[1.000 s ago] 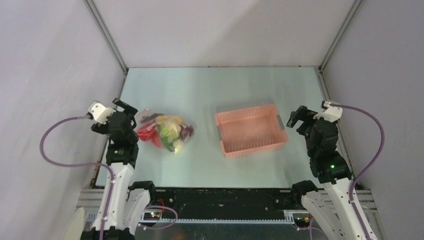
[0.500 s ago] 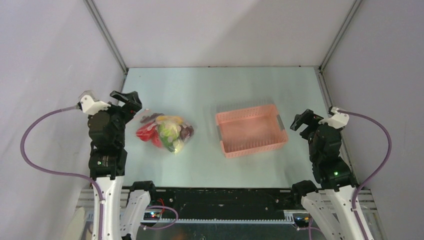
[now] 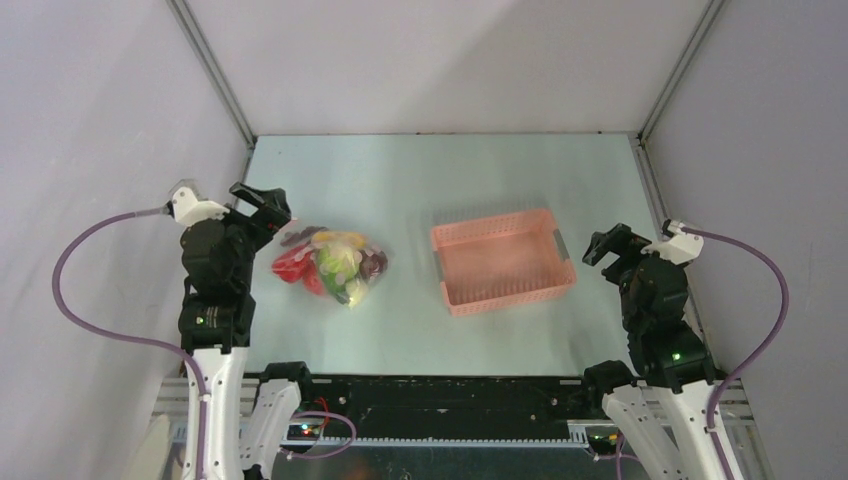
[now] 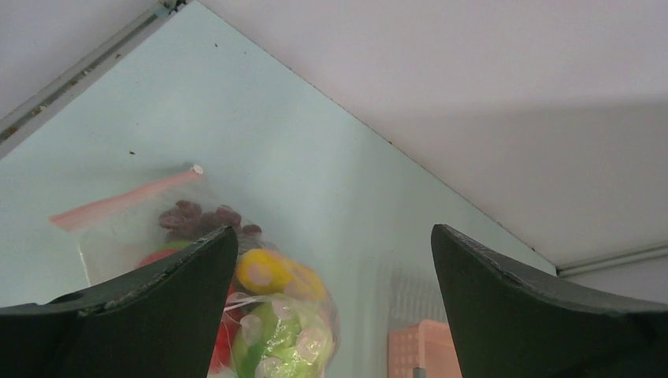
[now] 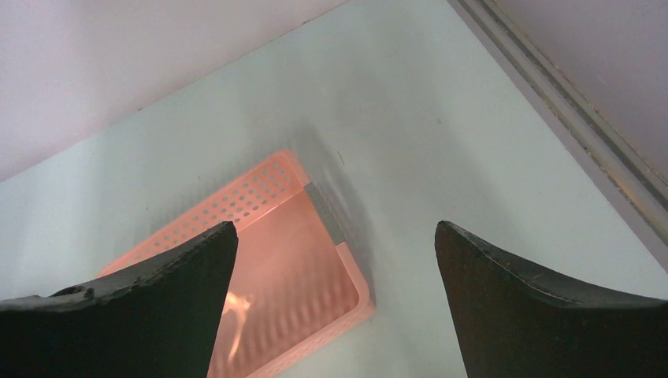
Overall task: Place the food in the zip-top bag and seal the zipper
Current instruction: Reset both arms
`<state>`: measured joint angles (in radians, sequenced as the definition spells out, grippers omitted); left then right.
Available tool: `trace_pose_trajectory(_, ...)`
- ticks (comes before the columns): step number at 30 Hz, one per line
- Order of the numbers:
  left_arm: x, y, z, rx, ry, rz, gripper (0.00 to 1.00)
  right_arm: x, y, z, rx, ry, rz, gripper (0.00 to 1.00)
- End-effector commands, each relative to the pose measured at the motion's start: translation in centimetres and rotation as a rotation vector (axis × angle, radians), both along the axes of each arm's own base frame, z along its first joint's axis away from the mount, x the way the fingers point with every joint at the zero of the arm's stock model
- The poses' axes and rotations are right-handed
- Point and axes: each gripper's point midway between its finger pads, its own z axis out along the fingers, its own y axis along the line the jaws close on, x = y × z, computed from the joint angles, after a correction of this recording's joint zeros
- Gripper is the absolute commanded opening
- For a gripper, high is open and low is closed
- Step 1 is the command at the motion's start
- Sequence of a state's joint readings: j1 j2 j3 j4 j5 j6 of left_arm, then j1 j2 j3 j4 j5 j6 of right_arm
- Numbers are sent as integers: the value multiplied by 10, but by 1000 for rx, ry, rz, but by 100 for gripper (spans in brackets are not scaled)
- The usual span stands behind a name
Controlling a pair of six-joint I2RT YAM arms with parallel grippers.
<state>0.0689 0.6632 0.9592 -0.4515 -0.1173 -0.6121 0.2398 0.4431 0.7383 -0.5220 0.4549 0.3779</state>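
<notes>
Transparent thin plastic forms the zip-top bag [image 3: 345, 250], which lies on the pale mint tabletop [image 3: 400, 180] to the left of the pink basket [image 3: 490, 222], well apart from it. The film is crumpled and bulges over its contents.

Contents: the food [image 3: 335, 265] is packed inside the bag as one rounded cluster.
- Yellow piece [image 4: 264, 272]: smooth, oval, near the middle of the cluster.
- Leafy green piece [image 4: 276, 339]: ruffled surface, seen through pale dots printed on the film.
- Dark maroon piece [image 4: 197, 216]: knobbly, like a grape bunch, closest to the bag mouth.
- Red piece [image 3: 292, 265]: smooth, on the side away from the basket.

The zipper [image 4: 126, 197] is a narrow, straight pinkish strip along the bag edge farthest from the basket. Whether it is pressed closed along its full length cannot be told.

The basket is a rectangular tray of rigid plastic with perforated walls and a slatted floor. Nothing is visible in it.

The left gripper [image 3: 262, 208] is left of the bag, on the side away from the basket. Its dark, matte fingers are spread wide and hold nothing. The right gripper [image 3: 610, 245] is just right of the basket's right short end, apart from it. Its jaws are also spread wide and empty.
</notes>
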Motion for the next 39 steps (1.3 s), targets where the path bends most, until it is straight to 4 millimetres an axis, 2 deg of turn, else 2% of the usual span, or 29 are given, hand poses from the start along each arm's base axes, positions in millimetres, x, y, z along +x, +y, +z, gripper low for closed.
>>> trace_pose_trajectory(1, 9, -9, -4, -13, 15, -56, 100, -3, 1, 2, 18, -12, 5, 100)
trace_pose_trajectory(9, 16, -11, -12, -20, 36, -69, 100, -7, 3, 1, 23, -10, 23, 99)
trace_pose_trajectory(15, 24, -23, -17, -38, 55, -141, 100, -11, 3, 3, 24, -18, 27, 100)
trace_pose_trajectory(21, 26, -23, -21, -41, 67, -140, 100, -14, 2, 3, 18, -20, 27, 99)
trace_pose_trajectory(39, 33, -28, -23, -49, 73, -171, 100, -6, 7, 3, 11, -12, 49, 100)
